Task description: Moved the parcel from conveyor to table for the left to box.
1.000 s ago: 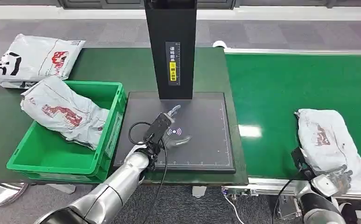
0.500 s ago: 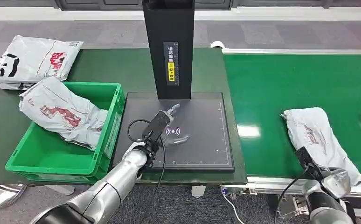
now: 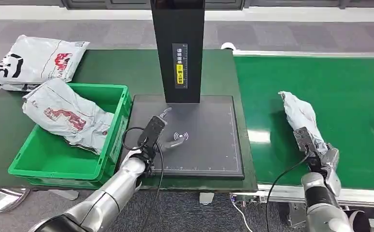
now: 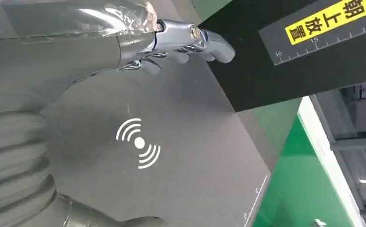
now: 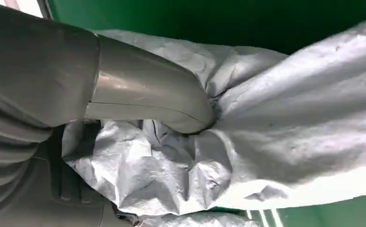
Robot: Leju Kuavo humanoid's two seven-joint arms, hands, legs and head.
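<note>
The right robot hand (image 3: pixel 328 159) grips the crumpled grey parcel (image 3: pixel 300 115) at its near end above the green conveyor (image 3: pixel 320 82), while the left robot hand (image 3: pixel 165 131) hovers open, fingers spread, over the black scanner pad (image 3: pixel 209 140) on the desk (image 3: pixel 122 72).

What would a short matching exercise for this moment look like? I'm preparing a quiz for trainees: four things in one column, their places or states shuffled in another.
Things:
1. grey parcel
2. left hand
3. printed parcel
4. black-lettered parcel

Places or states:
A. lying in the green crate
B. open above the black scanner pad
C. gripped by the right hand over the green conveyor
D. on the dark table behind the crate

Pairs: 1-C, 2-B, 3-A, 4-D
</note>
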